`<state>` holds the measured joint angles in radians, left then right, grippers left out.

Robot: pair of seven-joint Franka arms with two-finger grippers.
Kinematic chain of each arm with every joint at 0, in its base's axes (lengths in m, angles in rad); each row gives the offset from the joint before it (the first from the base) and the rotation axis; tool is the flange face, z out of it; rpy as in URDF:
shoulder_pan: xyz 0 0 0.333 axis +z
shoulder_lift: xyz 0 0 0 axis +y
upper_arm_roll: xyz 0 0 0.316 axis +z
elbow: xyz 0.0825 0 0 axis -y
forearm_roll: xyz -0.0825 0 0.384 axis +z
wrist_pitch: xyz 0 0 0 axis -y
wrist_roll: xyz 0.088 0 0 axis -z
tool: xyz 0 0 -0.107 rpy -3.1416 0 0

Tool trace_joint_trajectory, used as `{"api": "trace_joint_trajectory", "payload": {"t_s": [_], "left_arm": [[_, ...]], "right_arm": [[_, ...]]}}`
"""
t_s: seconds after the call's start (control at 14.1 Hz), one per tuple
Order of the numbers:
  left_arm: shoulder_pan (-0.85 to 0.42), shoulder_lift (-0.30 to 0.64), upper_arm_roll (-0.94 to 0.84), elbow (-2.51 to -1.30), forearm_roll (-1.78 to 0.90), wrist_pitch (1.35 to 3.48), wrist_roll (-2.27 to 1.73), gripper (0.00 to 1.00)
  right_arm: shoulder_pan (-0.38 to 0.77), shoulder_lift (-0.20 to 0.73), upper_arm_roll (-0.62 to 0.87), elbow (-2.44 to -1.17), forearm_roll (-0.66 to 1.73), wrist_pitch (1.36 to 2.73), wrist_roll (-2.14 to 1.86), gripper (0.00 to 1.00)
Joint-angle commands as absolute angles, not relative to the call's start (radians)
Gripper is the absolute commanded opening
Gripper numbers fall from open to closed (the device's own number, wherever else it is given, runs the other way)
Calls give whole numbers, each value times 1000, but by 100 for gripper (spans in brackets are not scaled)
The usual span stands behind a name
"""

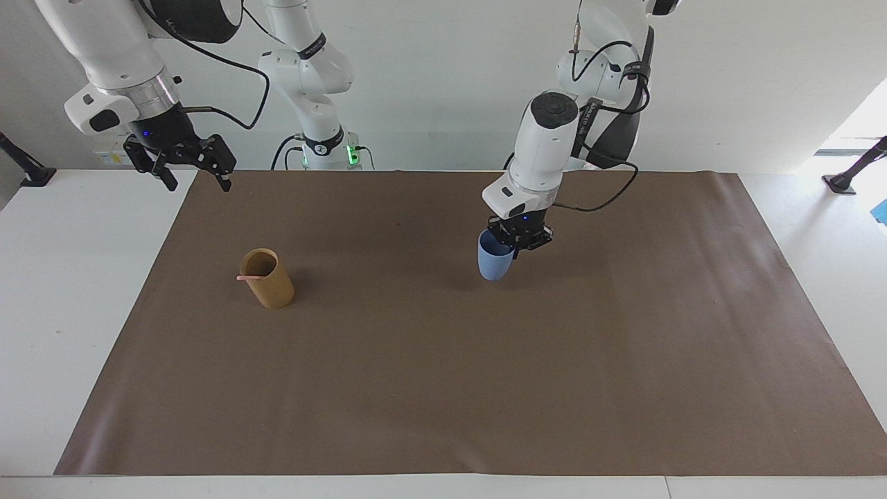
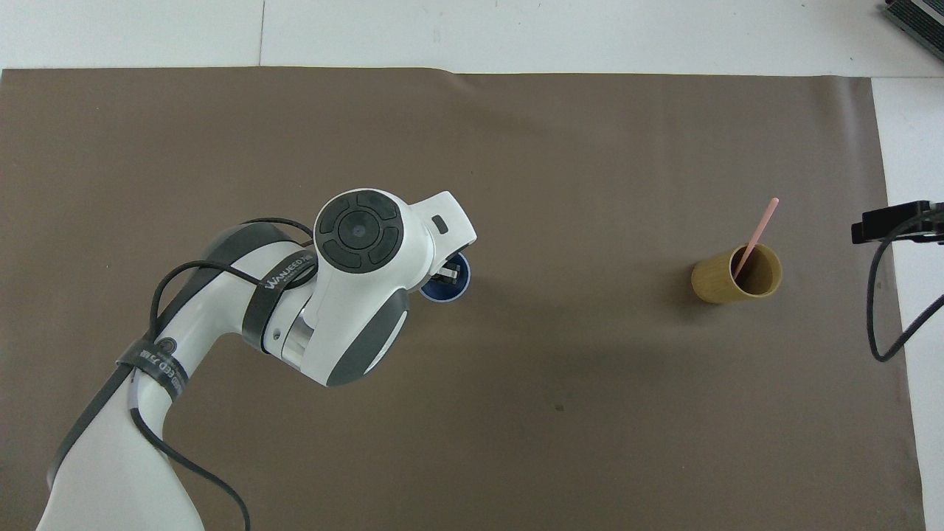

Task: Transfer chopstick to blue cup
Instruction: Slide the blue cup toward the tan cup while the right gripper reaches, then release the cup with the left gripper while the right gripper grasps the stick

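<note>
My left gripper [image 1: 516,242] is shut on the rim of the light-blue cup [image 1: 493,263] and holds it upright, low over the middle of the brown mat; I cannot tell if its base touches. From overhead, the left arm covers part of the blue cup [image 2: 442,290] and most of the left gripper [image 2: 451,274]. One pale pink chopstick [image 1: 248,278] leans in the tan cup [image 1: 269,281] toward the right arm's end; it also shows in the overhead view [image 2: 759,228]. My right gripper [image 1: 199,181] is open and empty, raised by the mat's edge at the right arm's end.
The tan cup [image 2: 719,284] stands upright on the brown paper mat [image 1: 443,381], which covers most of the white table. The right gripper's black body [image 2: 885,223] shows at the edge of the overhead view, with a cable hanging below it.
</note>
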<state>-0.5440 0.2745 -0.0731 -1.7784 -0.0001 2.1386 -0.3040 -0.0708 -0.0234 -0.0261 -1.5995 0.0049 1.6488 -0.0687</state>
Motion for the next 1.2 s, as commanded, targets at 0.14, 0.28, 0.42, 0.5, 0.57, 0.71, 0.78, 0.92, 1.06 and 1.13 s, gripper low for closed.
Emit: {"api": "trace_joint_trajectory", "payload": {"t_s": [0.14, 0.28, 0.42, 0.5, 0.57, 0.71, 0.78, 0.92, 1.06, 1.13], "left_arm": [[-586, 334, -57, -1733, 23, 2177, -347, 0], [-604, 354, -57, -1741, 23, 2193, -374, 0], [-606, 354, -57, -1749, 23, 2192, -376, 0], [-606, 353, -58, -1762, 21, 2197, -379, 0], [-604, 351, -58, -1776, 21, 2200, -377, 0], [-597, 350, -58, -1778, 18, 2195, -383, 13], [-594, 351, -58, -1778, 17, 2198, -387, 49], [-591, 351, -57, -1773, 18, 2201, -374, 100], [-584, 348, -51, -1756, 18, 2183, -379, 100], [-578, 333, -48, -1756, 18, 2168, -379, 100]], "right_arm": [[-72, 69, -18, -1589, 17, 1752, -86, 100], [-60, 116, -14, -1591, 21, 1831, -86, 100], [-38, 172, -14, -1592, 18, 1873, -86, 100], [-35, 190, -14, -1594, 28, 1888, -86, 100], [-29, 193, -14, -1606, 28, 1896, -86, 100], [-24, 187, -14, -1638, 25, 1899, -97, 88], [-26, 187, -14, -1650, 25, 1899, -97, 81], [-17, 173, -14, -1693, 25, 1899, -94, 69], [-18, 167, -14, -1706, 25, 1898, -100, 55], [-20, 157, -14, -1724, 25, 1899, -98, 52]]}}
